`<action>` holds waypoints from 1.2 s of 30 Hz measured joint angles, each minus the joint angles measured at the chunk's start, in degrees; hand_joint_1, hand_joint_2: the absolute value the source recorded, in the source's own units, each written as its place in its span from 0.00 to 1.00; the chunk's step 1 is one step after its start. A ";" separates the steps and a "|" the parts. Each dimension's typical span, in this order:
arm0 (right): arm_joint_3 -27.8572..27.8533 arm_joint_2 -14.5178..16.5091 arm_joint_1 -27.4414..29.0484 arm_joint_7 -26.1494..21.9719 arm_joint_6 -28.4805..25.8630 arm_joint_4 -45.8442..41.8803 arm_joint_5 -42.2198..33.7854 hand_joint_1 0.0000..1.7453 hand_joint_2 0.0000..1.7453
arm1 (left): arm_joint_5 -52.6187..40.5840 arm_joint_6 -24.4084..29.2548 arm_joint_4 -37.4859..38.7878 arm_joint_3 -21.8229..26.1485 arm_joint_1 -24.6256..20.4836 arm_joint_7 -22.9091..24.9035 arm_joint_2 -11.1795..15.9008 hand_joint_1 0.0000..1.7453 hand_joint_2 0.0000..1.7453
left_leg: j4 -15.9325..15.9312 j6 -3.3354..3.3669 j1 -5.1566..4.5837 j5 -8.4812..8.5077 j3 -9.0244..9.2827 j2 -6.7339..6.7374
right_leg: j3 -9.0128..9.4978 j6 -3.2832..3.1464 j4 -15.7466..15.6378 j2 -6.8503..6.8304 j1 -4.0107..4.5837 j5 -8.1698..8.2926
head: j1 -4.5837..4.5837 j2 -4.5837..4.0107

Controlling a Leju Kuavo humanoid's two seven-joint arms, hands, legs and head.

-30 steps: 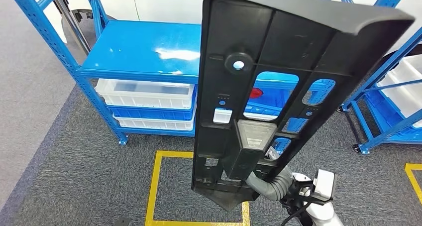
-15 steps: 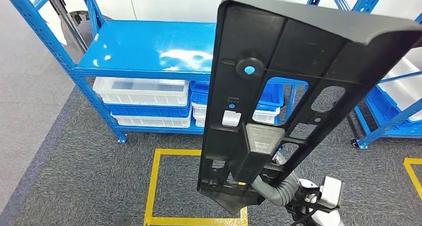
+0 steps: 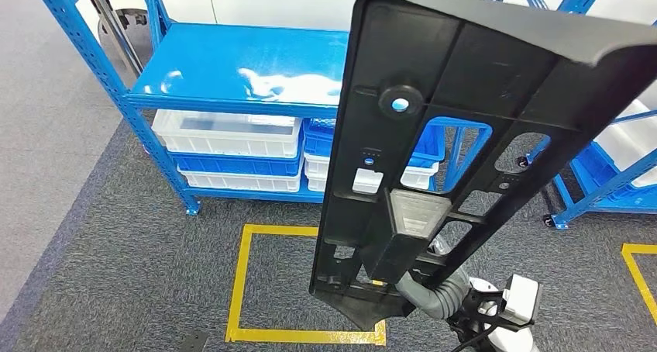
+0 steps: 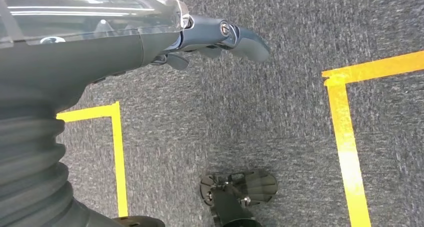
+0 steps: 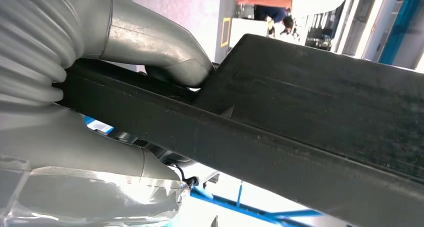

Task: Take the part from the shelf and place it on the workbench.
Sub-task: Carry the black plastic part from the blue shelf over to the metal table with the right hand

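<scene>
The right hand (image 5: 150, 67) grips one black part (image 3: 457, 127), held upright before the blue shelf (image 3: 232, 65). The left hand (image 4: 210, 34) hangs empty, fingers apart. No readable writing.

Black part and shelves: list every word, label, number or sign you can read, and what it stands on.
No readable text in any view.
Black part: the pale grey module and the small white block on it carry no legible print.
Blue shelf and white bins: no labels to be seen.
Right hand grips the part; no markings.
</scene>
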 joint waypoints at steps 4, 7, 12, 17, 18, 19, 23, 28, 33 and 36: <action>-0.32 0.13 1.26 0.87 -0.95 -1.60 0.58 0.99 1.00 | -0.73 -0.42 0.00 -0.61 -0.14 0.22 0.01 0.00 1.00 | 0.01 -1.23 -0.01 0.48 -0.47 -0.01 | 0.65 -1.29 -2.64 -0.05 0.31 0.81 | 0.00 0.01; -0.62 0.49 2.44 1.24 -1.46 -2.69 1.01 0.99 1.00 | -1.20 -0.73 0.00 -1.13 -0.12 0.57 0.03 0.00 1.00 | 4.73 -1.98 0.02 -3.19 -2.43 -0.08 | 0.43 -2.35 -3.42 -0.29 -0.09 1.75 | 0.00 0.01; -0.74 1.74 4.62 1.98 -2.45 -4.10 2.57 0.99 1.00 | -1.63 -1.09 0.00 -1.37 0.42 1.30 0.14 0.00 1.00 | 14.17 -2.48 0.18 -7.10 -4.80 -0.08 | -0.66 -2.63 -2.63 -0.32 0.08 2.05 | 0.00 0.00; -0.75 3.08 5.46 2.99 -2.74 -5.38 3.07 0.99 1.00 | -1.55 -1.16 0.00 -1.63 0.62 1.25 0.32 0.00 1.00 | 0.70 -1.50 0.03 -2.82 2.35 -0.19 | -1.66 -1.51 -1.37 -0.19 0.36 2.06 | 0.00 0.00; -0.76 3.27 5.48 3.16 -2.68 -5.49 3.08 0.99 1.00 | -1.47 -1.19 0.00 -1.64 0.73 1.21 0.34 0.00 1.00 | 0.58 -1.19 -0.07 -2.61 2.19 -0.22 | -1.84 -1.15 -1.33 -0.16 0.40 2.24 | 0.00 0.00; -0.76 3.45 5.48 3.34 -2.57 -5.57 3.08 0.99 1.00 | -1.35 -1.24 0.00 -1.64 0.83 1.19 0.35 0.00 1.00 | 0.48 -0.82 -0.02 -2.35 2.03 -0.20 | -1.98 -0.82 -1.36 -0.14 0.33 2.32 | 0.00 0.00; -0.76 3.81 5.01 3.86 -1.75 -5.76 2.93 0.99 1.00 | -0.81 -1.24 0.00 -1.62 0.94 1.05 0.37 0.00 1.00 | -0.02 0.39 0.23 -1.28 1.31 -0.02 | -5.08 0.31 6.01 -0.06 0.01 -2.94 | 0.01 0.01; -0.76 3.98 4.19 4.11 -0.93 -5.23 2.40 0.99 1.00 | -0.45 -0.86 0.00 -1.58 1.34 1.04 0.38 0.00 1.00 | 0.06 0.34 0.09 -0.49 0.28 -0.03 | -5.37 0.42 10.23 -0.06 -0.18 -3.74 | 0.00 0.00; -0.76 3.97 2.03 4.04 -0.42 -4.49 1.80 0.99 1.00 | -0.20 -0.74 0.00 -1.56 1.20 0.91 0.22 0.00 1.00 | 0.08 -0.86 -0.03 0.28 -0.32 0.01 | 0.87 -1.22 -2.31 -0.09 0.70 0.32 | 0.00 0.00; -0.76 3.96 1.18 3.97 -0.01 -3.90 1.46 0.99 1.00 | -0.06 -0.63 0.00 -1.57 1.14 0.74 0.20 0.00 1.00 | 0.88 -1.82 -0.05 -0.42 -0.97 -0.05 | 0.67 -2.10 -3.37 -0.22 0.36 1.43 | 0.00 0.00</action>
